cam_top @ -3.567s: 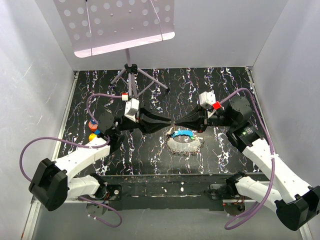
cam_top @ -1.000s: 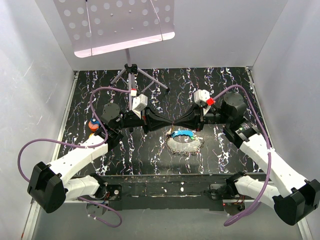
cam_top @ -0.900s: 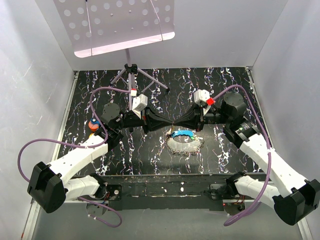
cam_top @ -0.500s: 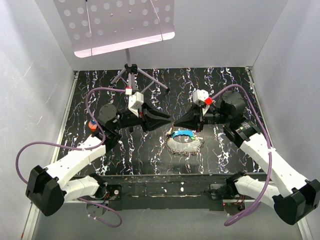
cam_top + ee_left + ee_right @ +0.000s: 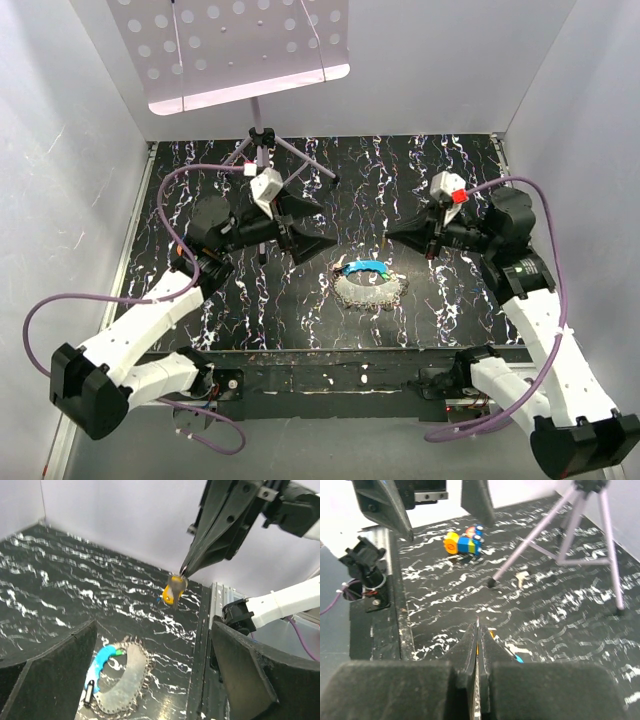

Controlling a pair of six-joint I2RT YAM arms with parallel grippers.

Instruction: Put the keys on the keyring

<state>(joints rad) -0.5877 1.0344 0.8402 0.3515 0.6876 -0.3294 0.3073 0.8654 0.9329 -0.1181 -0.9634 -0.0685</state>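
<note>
My right gripper (image 5: 388, 237) is shut on a thin metal keyring (image 5: 183, 574), held above the table's right half. From the ring hangs the yellow-orange key (image 5: 172, 590), with a sliver of blue (image 5: 159, 599) beside it. In the right wrist view the shut fingertips (image 5: 477, 625) pinch a thin metal edge, and orange (image 5: 492, 635) and blue (image 5: 519, 658) peek out below them. My left gripper (image 5: 328, 226) stands wide open and empty, well left of the ring, its two fingers (image 5: 60, 670) framing the table.
A grey toothed crescent with a blue grip (image 5: 368, 280) lies on the black marbled table (image 5: 300, 300) between the arms. A purple tripod (image 5: 262, 140) stands at the back. Small coloured pieces (image 5: 462, 542) lie at the table's left.
The two gripper tips were together at mid-table. The left gripper has opened wide and drawn back left. The right gripper has pulled away to the right, staying shut on the ring.
</note>
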